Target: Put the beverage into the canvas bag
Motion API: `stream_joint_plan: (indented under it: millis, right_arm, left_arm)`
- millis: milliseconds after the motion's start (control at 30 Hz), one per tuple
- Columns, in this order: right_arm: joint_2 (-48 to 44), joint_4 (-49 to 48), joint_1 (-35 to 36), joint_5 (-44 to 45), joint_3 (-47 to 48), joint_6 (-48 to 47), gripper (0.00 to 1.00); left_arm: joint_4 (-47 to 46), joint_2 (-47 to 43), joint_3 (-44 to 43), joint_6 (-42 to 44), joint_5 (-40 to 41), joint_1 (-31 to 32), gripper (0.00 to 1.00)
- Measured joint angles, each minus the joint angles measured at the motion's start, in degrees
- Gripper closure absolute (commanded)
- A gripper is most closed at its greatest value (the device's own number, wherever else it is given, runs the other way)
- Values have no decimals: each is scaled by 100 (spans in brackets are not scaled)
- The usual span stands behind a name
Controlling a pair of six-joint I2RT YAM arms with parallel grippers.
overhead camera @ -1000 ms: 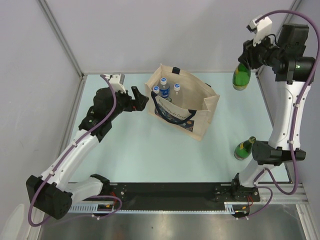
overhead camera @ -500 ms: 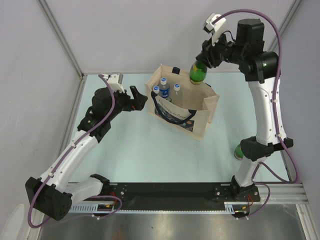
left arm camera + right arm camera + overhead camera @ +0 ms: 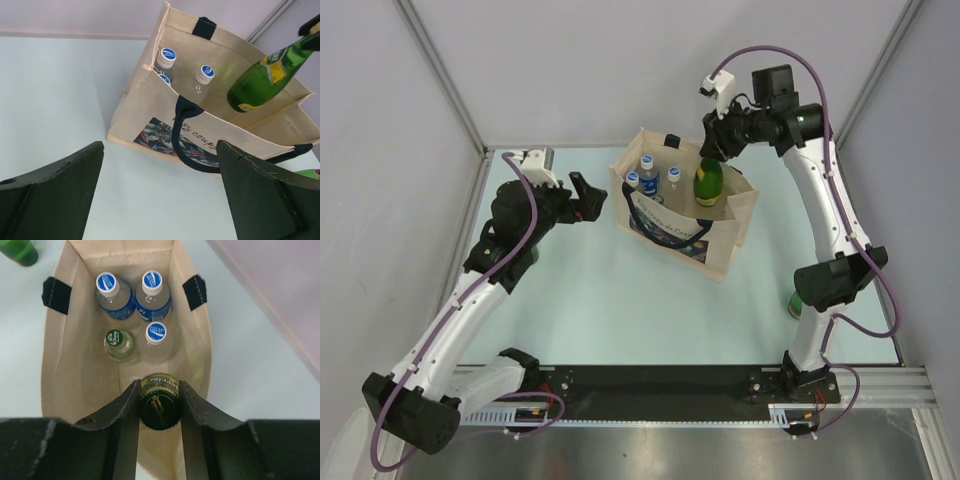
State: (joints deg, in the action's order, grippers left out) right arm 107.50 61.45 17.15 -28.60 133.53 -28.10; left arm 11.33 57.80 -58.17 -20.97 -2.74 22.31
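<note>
- The pale table [image 3: 620, 310] carries everything, with both arm bases at its near edge.
- The bag [image 3: 722, 245] stands upright toward the back middle of the table. Its mouth is open and its printed panel faces the near side.
- The left gripper [image 3: 592, 197] hovers just left of the bag without touching it. Its fingers are spread wide and hold nothing.
- The right gripper [image 3: 159, 386] reaches in from above, over the right part of the bag's mouth. Its fingers are closed partway, pinching the capped top of the green bottle [image 3: 708, 185].
- The green bottle hangs from that grip into the open bag, tilted in the left wrist view. Its base is below the rim.
- A second green bottle [image 3: 19, 250] stands on the table to the right, well apart from the bag and partly hidden behind the right arm.
- Three water bottles [image 3: 151, 292] with blue-and-white caps stand inside the bag at its left end.
- A green-capped bottle [image 3: 116, 340] stands beside them.
</note>
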Motion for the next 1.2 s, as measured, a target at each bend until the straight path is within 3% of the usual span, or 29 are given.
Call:
stream_joint_plan:
  millis: [867,900,1000,1033,1100,1133,1200]
  right_arm:
    - [280,-2050,81,114,-2758,52,100]
    - [280,-2092,81,118,-2844,44,98]
    - [280,-2175,105,101,-3123,-55,79]
    - [280,-2181,116,57,-3191,-83,66]
    - [280,-2205,129,42,-3206,-162,56]
    - [280,-2218,129,28,-3206,-188,45]
    - [271,-2236,127,2,-3206,-219,37]
  left_arm:
    - [361,-299,33,-2,227,-37,0]
    - [389,-315,33,0,260,-37,0]
    - [555,-420,35,0,387,-37,0]
    - [621,-463,35,2,437,-37,0]
    - [737,-555,35,9,570,-39,0]
    - [817,-612,35,13,651,-39,0]
    - [986,-717,35,50,857,-44,0]
